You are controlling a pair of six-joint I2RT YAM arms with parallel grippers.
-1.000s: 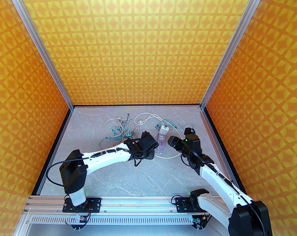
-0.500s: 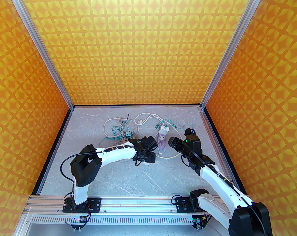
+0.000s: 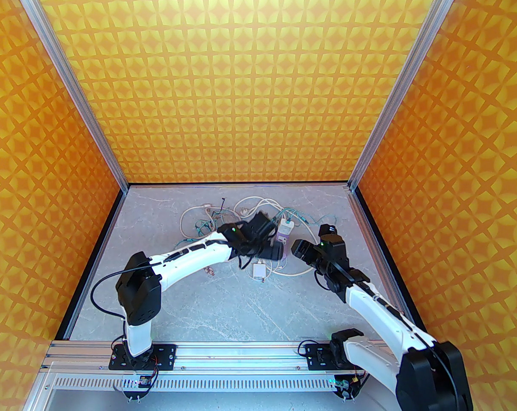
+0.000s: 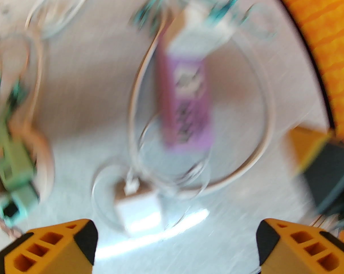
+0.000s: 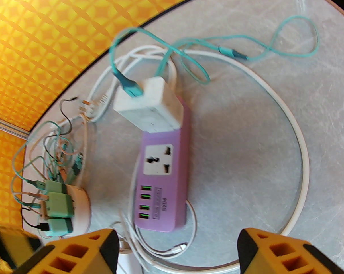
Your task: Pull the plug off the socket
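Near the left pincer (image 4: pixel 176 240) lies the plug (image 3: pixel 258 271).

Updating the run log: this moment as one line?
left gripper open, empty | right gripper open, empty | white plug on table, off purple power strip | socket vacant

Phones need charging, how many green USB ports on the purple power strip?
4 green USB ports, one column on the purple plastic power strip, below its white socket face.

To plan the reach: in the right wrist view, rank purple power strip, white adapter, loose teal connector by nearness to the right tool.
1. purple power strip, just ahead
2. white adapter, on strip's far end
3. loose teal connector, far right
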